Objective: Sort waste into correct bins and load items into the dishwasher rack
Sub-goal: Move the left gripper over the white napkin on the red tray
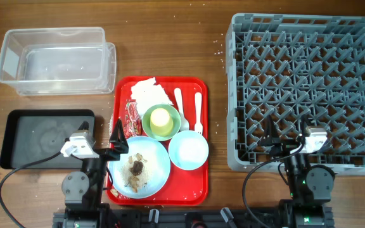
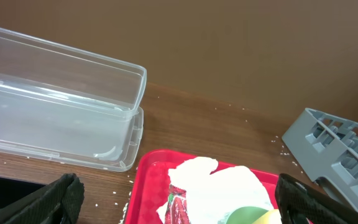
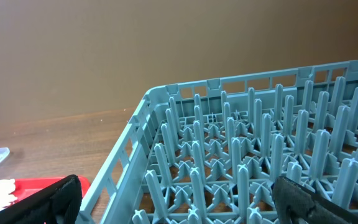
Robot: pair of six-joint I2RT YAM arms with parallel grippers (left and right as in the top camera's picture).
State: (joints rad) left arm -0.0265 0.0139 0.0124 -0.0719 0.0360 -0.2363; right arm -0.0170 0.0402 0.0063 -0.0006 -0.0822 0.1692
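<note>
overhead faces down; low wrist views share the red tray (image 2: 149, 165).

The wooden table (image 1: 170, 38) bears four things — clear tub (image 1: 59, 63), black tray (image 1: 43, 136), red tray (image 1: 195, 183), grey rack (image 1: 306, 82).

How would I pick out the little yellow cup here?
Find the red serving tray left of the big grey dishwasher rack. Near its middle sits a pale green bowl, and the yellow cup sits inside it. It is the only yellow thing there, unlike the light blue bowl and light blue plate beside it.
</note>
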